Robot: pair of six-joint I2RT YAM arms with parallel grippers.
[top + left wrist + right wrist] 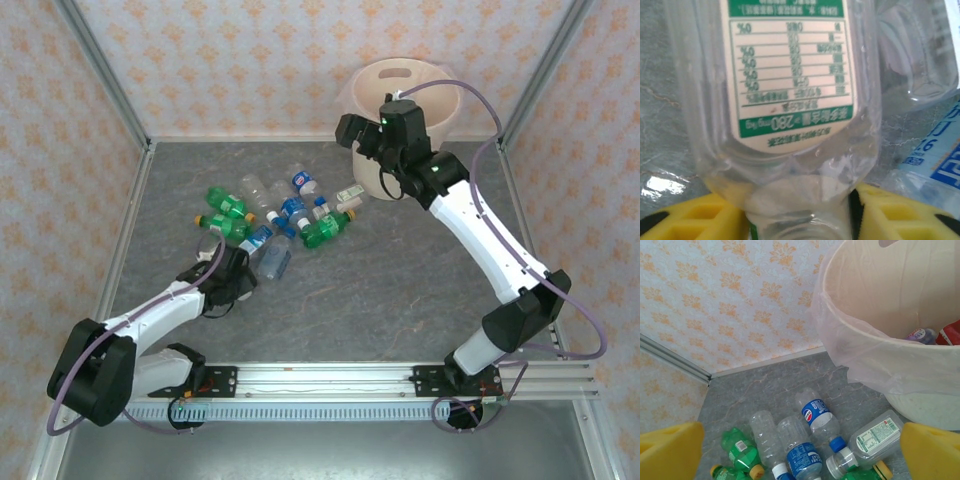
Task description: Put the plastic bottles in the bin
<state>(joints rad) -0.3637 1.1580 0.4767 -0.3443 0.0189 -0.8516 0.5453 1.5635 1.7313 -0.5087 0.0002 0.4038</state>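
A pile of plastic bottles (290, 215) lies mid-table, clear ones with blue labels and green ones (225, 205) with yellow caps. My left gripper (240, 272) is at the pile's near-left edge. In the left wrist view its yellow fingers (705, 220) sit on either side of the neck of a clear bottle (790, 75) with a green-and-white label, and my left gripper (797, 212) is closing on it. My right gripper (355, 135) hangs open and empty beside the cream bin (440, 100), above the pile. From that wrist, the right gripper (800, 455) looks down on a blue-labelled bottle (817, 415).
The bin (875, 355) has a thin clear liner and holds some bottles (920, 335). It stands in the far right corner against the patterned walls. Metal frame posts (110, 70) edge the table. Bare grey tabletop (400, 300) stretches between the pile and the arm bases.
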